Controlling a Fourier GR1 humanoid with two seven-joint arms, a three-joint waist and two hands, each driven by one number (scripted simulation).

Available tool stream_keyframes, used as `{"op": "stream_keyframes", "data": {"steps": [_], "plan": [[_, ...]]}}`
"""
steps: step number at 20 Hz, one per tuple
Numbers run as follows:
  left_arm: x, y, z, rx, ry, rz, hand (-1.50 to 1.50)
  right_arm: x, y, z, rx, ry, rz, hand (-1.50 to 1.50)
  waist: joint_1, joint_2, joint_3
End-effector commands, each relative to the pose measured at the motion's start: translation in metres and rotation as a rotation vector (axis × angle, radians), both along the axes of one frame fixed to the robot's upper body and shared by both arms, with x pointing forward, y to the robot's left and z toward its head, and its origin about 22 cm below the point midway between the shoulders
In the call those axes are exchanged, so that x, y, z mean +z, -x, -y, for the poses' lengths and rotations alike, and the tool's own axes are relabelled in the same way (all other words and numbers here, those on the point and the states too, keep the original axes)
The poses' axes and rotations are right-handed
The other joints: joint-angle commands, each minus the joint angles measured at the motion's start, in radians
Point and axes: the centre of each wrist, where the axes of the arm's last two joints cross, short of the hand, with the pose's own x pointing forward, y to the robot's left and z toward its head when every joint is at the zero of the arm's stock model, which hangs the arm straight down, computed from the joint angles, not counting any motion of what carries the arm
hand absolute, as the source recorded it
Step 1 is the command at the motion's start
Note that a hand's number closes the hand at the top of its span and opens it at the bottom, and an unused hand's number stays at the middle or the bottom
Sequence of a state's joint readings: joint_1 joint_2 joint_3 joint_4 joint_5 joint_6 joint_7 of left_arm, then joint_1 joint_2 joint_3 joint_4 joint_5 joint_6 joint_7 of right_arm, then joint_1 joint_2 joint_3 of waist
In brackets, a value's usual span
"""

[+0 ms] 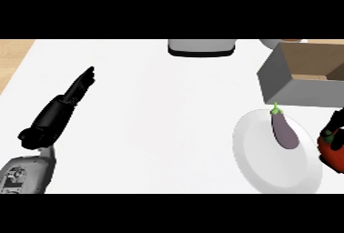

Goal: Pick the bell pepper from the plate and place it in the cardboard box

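Note:
A red bell pepper (334,158) with a green stem shows at the view's right edge, beside the right rim of the white plate (259,157). My right hand (334,122) comes over it from above, its black fingers curled round the pepper's top; most of the hand is cut off by the frame. A purple eggplant (285,131) lies on the plate's upper part. The open cardboard box (295,79) stands just behind the plate at the upper right. My left hand (75,93) rests far to the left, fingers straight and pointing away, holding nothing.
A white and dark appliance (201,47) sits at the counter's far edge in the middle. A wooden strip (13,57) borders the white counter on the left. Bare counter lies between my left hand and the plate.

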State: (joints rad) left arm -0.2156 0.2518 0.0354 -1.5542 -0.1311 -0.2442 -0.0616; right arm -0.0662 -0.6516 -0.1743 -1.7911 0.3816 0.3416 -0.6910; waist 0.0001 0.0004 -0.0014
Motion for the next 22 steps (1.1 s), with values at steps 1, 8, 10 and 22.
{"op": "stream_keyframes", "data": {"steps": [1,8,10,22], "plan": [[0.002,-0.012,0.0,-0.008,0.002,0.013,0.0,0.02,-0.03,0.019,-0.128,-0.107,-0.04,1.5,0.01,0.004,0.001],[-0.018,0.006,0.008,-0.035,0.008,0.011,0.0,0.033,-0.092,0.043,-0.27,-0.086,-0.047,1.5,0.039,0.01,0.002],[-0.009,-0.003,0.015,-0.027,0.005,0.014,0.0,0.052,-0.105,0.03,-0.29,0.022,-0.009,1.5,0.029,0.007,0.002],[0.005,-0.011,0.033,-0.065,0.005,0.034,0.0,0.02,-0.131,0.088,-0.291,0.411,-0.329,1.5,0.068,0.022,0.004]]}}
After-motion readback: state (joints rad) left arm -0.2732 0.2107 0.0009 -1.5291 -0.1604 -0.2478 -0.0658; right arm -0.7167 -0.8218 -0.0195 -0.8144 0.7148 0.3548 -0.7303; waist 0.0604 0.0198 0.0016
